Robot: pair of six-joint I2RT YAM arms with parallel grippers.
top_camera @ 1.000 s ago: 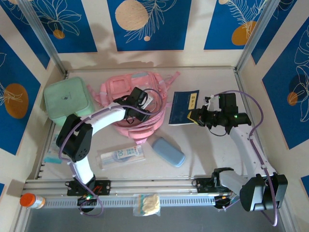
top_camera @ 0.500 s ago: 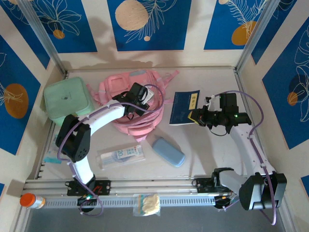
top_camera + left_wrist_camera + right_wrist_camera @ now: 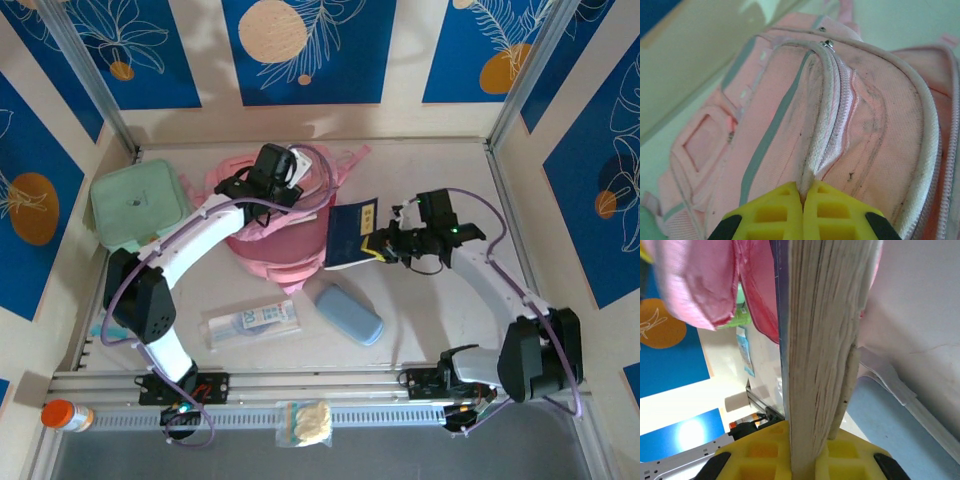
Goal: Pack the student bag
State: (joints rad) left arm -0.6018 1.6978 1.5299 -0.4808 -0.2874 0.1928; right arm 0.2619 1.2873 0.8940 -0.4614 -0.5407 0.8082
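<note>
Blue pouch (image 3: 348,313) and clear packet (image 3: 250,322): lying flat on the desk (image 3: 420,325), nearest the arm bases, not yet packed.
Right claw (image 3: 385,248): clamped on the lower edge of the blue book (image 3: 350,232); the wrist view shows the page block (image 3: 820,340) standing on edge between the yellow pads.
Right arm pose: reaching left across the desk, elbow bent, book tilted toward the bag.
Risk at the book: the grip is on one narrow edge, so the book could swing or slip if its far corner catches pink fabric instead of entering the mouth.
Student bag (image 3: 275,245): at the middle back of the desk, its right edge touching or just beside the book.
Left claw (image 3: 802,192): pinched tight on the bag's zip edge, holding the flap up.
Left arm pose: stretched forward and right, wrist high over the bag's top (image 3: 262,178).
Risk at the flap: the hold is a thin fold; if it slips out, the opening is likely to collapse and block the book.
Green box (image 3: 138,207): left of the bag, apart from both claws.
</note>
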